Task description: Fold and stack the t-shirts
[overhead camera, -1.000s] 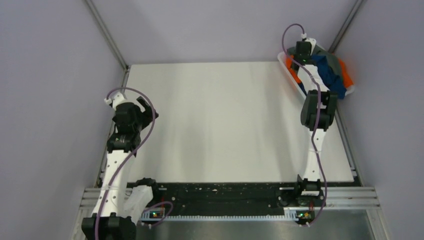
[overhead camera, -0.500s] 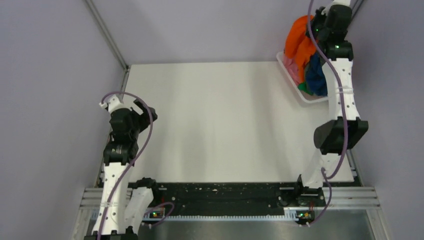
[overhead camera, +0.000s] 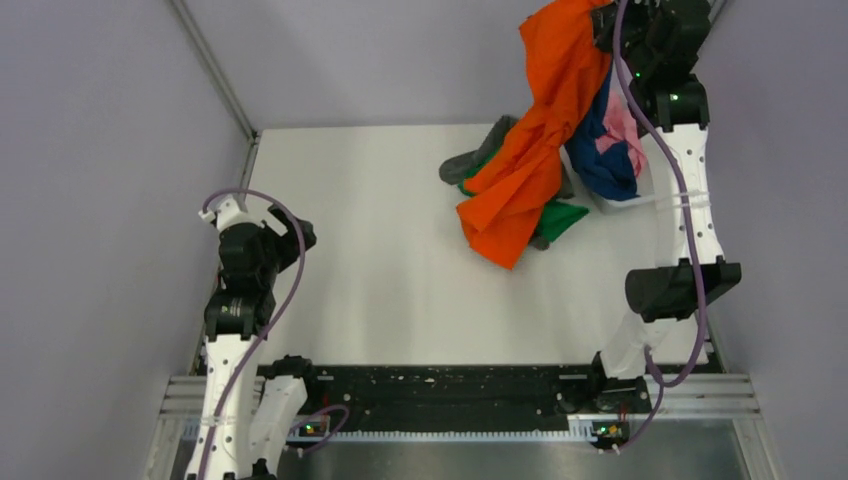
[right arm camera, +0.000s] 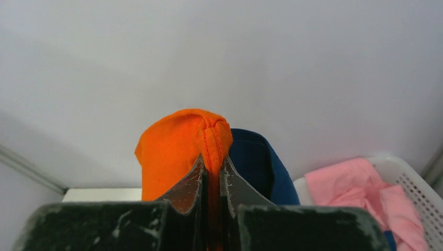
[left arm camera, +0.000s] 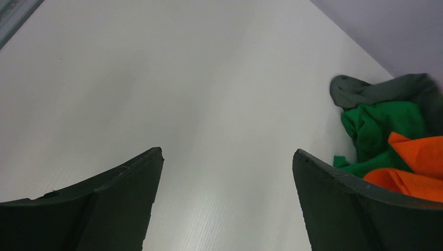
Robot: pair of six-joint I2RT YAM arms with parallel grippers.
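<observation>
Top view: the step looks like pulling one tee from the pile. The right pincer (overhead camera: 612, 22), high above the white basket (overhead camera: 612, 203), holds the orange t-shirt (overhead camera: 540, 120). Its long axis runs steeply down, tail left of the basket over the green t-shirt (overhead camera: 562, 216) and dark grey t-shirt (overhead camera: 478, 156). The left pincer (overhead camera: 290, 225) is far left of the basket. Left wrist: jaws spread wide, empty, above bare surface (left arm camera: 209, 78). Right wrist: jaws pinched tight on an orange fold, blue t-shirt (right arm camera: 256, 157) behind. Next, probably: drag orange clear and lay it flat.
</observation>
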